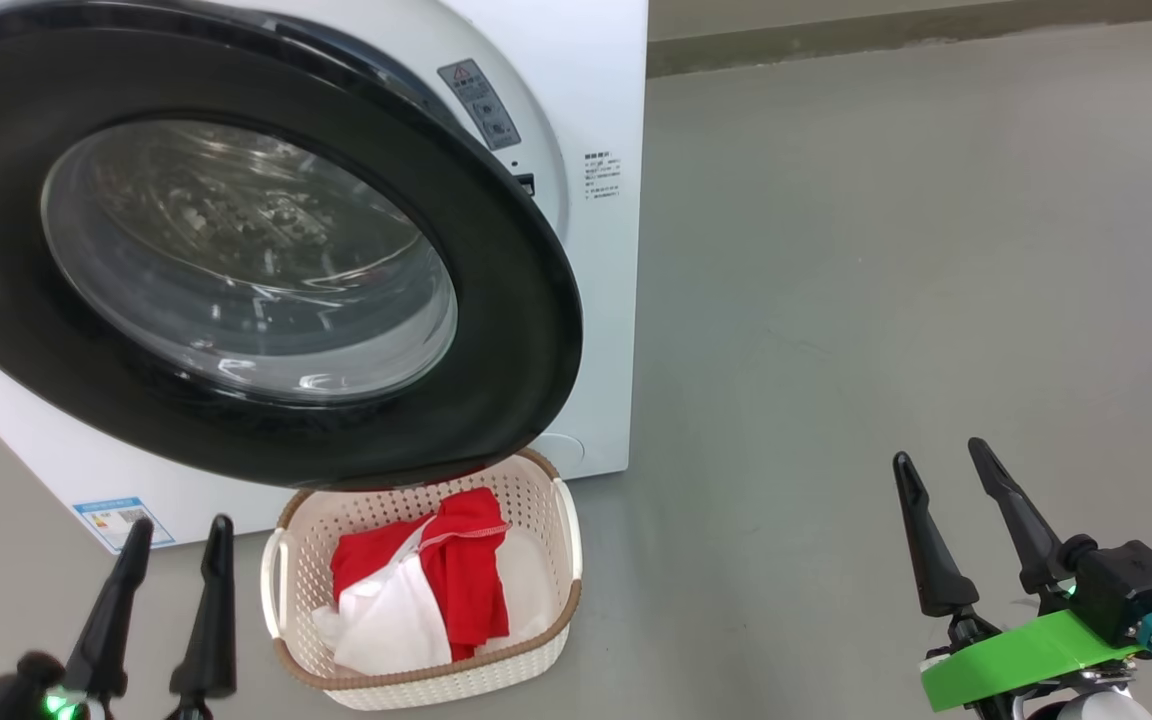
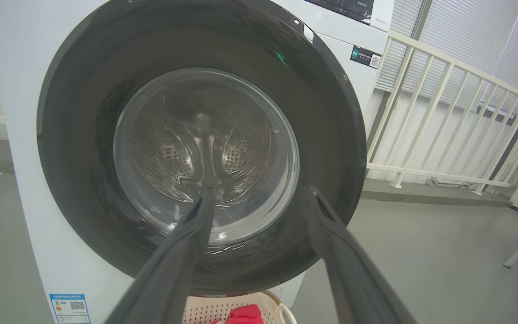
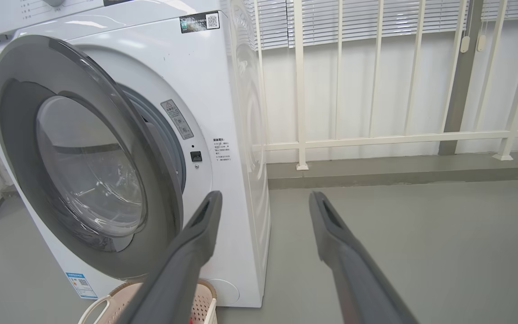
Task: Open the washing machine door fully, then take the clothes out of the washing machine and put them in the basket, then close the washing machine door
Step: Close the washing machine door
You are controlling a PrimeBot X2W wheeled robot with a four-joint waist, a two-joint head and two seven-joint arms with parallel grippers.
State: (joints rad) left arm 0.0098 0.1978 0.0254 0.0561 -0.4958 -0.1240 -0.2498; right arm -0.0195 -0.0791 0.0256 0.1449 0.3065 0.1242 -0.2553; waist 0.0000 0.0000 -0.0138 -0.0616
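Bright, sharp; glare on washing machine door [image 1: 246,260]

White washing machine [image 1: 601,330], black-rimmed door [image 1: 521,330], cream basket [image 1: 336,520] (brown rim), red and white clothes [image 1: 461,580]

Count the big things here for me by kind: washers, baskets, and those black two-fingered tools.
washing machine: 1
basket: 1
tools: 2 (left tool, right tool)
Total: 4
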